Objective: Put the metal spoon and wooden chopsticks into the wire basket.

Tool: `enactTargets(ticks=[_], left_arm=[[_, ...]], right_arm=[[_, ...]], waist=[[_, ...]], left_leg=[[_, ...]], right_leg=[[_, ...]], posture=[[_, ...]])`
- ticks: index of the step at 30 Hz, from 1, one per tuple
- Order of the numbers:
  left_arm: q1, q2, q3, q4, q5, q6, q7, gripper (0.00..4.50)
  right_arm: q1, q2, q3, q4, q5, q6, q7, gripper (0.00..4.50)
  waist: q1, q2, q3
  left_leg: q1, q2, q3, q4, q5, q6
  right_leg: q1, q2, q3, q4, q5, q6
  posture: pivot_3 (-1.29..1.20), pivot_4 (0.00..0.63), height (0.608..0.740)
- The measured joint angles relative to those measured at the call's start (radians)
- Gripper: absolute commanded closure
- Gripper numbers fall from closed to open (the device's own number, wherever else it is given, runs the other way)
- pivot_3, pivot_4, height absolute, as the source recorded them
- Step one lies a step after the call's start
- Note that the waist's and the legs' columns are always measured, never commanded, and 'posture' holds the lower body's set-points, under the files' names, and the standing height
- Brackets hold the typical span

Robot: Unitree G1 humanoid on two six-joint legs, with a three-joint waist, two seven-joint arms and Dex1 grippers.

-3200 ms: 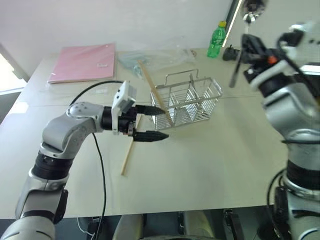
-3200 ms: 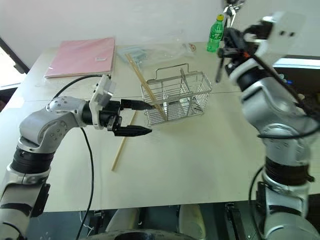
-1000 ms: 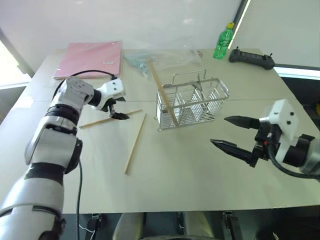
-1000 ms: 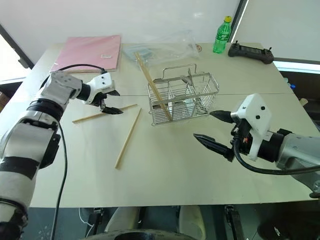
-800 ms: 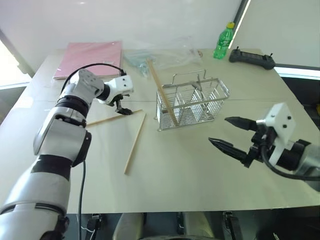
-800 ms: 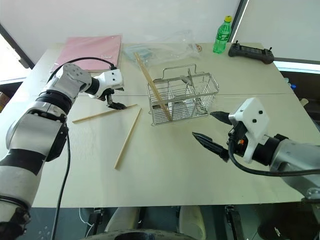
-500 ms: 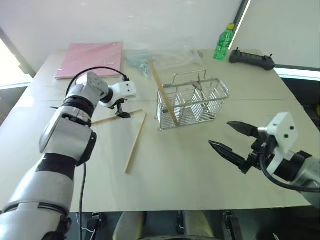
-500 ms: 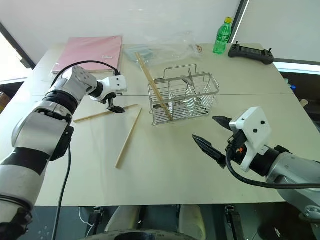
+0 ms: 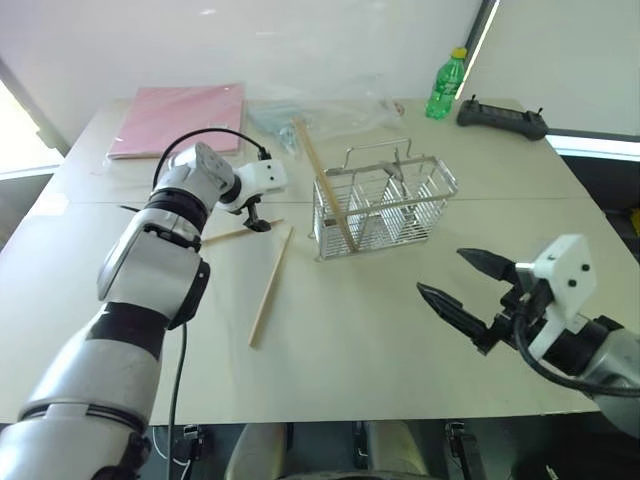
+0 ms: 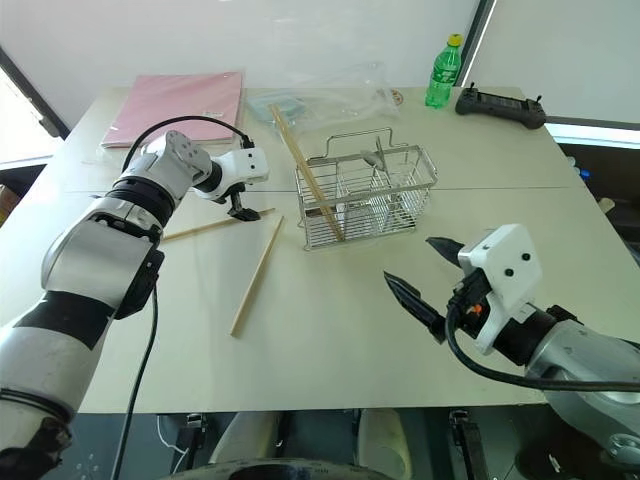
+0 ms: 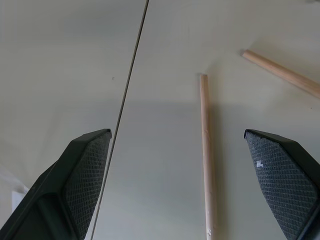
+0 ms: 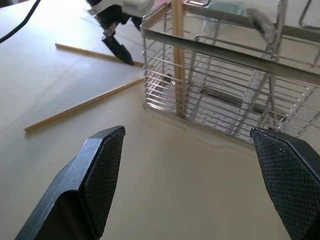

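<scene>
You have the wire basket [image 9: 385, 203] standing upright near the middle of the table [image 9: 350, 330], its long axis running left to right and slightly away toward the right, loop handle on top. Two of the wooden chopsticks [image 9: 324, 186] already stand side by side in the basket's left end compartment, leaning so that their upper ends point up, away and to the left, well above the rim. A third chopstick [image 9: 270, 287] lies flat on the table just left of the basket, long axis running from near-left to far-right, its far end pointing toward the basket's left corner. A fourth chopstick [image 10: 215, 226] lies flat farther left, long axis mostly left to right, its right end slightly farther away. The metal spoon [image 10: 379, 158] appears to stand in a middle compartment, its bowl up near the rim and its handle down in the basket. Your left gripper [image 9: 257, 221] points down over the right end of the fourth chopstick, jaws spread wide with the stick between them in the left wrist view, holding nothing. Your right gripper [image 9: 466, 292] hovers near and to the right of the basket, well apart from it, jaws wide and empty, pointing left toward the basket.
</scene>
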Motion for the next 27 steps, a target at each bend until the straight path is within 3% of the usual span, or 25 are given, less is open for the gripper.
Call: enactTargets(ticks=[3, 6, 13, 25, 27], left_arm=[[0.004, -0.002, 0.003, 0.0, 0.007, 0.003, 0.005, 0.0], [0.008, -0.006, 0.009, 0.0, 0.006, 0.014, 0.003, 0.77], [0.012, -0.021, 0.034, 0.0, 0.006, 0.019, -0.014, 4.35], [0.032, -0.02, 0.047, 0.0, 0.007, 0.023, 0.007, 4.35], [0.032, -0.019, 0.061, 0.0, -0.001, 0.033, 0.004, 3.61]], right_arm=[[0.041, -0.033, -0.006, 0.0, 0.025, -0.037, 0.011, 0.39], [0.063, -0.055, -0.02, 0.0, 0.039, -0.06, 0.013, 0.32], [0.066, -0.074, -0.036, 0.0, 0.062, -0.079, -0.011, 0.32], [0.088, -0.102, -0.038, 0.0, 0.087, -0.081, -0.013, 0.32], [0.085, -0.098, -0.037, 0.0, 0.093, -0.083, -0.026, 0.32]], waist=[[0.0, 0.0, 0.0], [0.0, 0.0, 0.0], [0.001, 0.0, 0.0], [0.001, -0.001, 0.0], [0.001, -0.001, 0.0]], left_leg=[[0.0, 0.0, 0.0, 0.001, 0.0, 0.0], [0.0, 0.0, 0.0, 0.001, 0.0, 0.0], [0.0, 0.0, 0.0, 0.002, 0.0, 0.0], [0.004, 0.0, 0.0, 0.002, 0.0, 0.0], [0.004, 0.0, 0.0, 0.002, 0.0, 0.0]], right_leg=[[0.001, 0.0, 0.0, 0.0, 0.0, 0.0], [0.001, 0.0, 0.0, 0.0, 0.0, 0.0], [0.001, 0.0, 0.0, 0.0, 0.001, -0.001], [0.005, 0.0, 0.0, 0.0, 0.001, 0.0], [0.005, 0.0, 0.0, 0.0, 0.001, 0.0]], posture=[[0.0, 0.15, 0.722], [0.0, 0.15, 0.722], [0.0, 0.15, 0.722], [0.0, 0.15, 0.722], [0.0, 0.15, 0.722]])
